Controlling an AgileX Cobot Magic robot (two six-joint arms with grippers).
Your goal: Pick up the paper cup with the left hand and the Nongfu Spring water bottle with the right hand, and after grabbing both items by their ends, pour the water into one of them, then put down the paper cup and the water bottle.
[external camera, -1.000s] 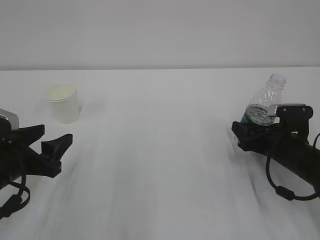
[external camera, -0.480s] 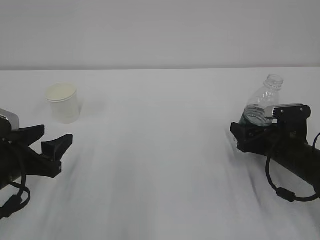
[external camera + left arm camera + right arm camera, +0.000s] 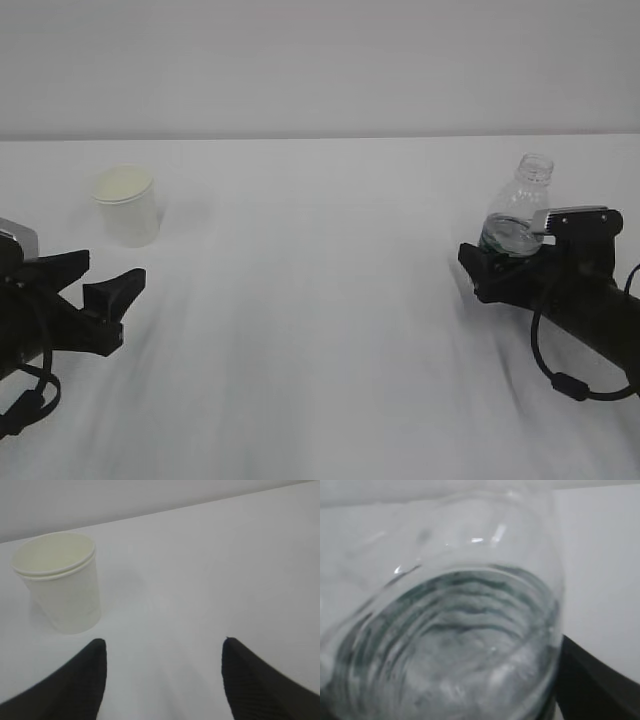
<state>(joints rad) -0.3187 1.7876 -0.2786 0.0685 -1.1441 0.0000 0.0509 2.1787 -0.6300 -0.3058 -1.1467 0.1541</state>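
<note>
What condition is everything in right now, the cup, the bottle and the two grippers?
Cup: upright on the table, untouched, mouth open; contents can't be told.
Bottle: uncapped, tilted slightly, partly filled with water, between the right gripper's jaws.
Left gripper: open, empty, short of the cup.
Right gripper: around the bottle's lower part; whether it grips or is letting go can't be told.
Table: white, bare between the two arms.

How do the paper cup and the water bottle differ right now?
The paper cup is opaque cream; the water bottle is clear plastic. The cup is shorter, the bottle taller. The cup stands free, ahead of the open left tool; the bottle sits between the right tool's jaws. Both are open-topped.
</note>
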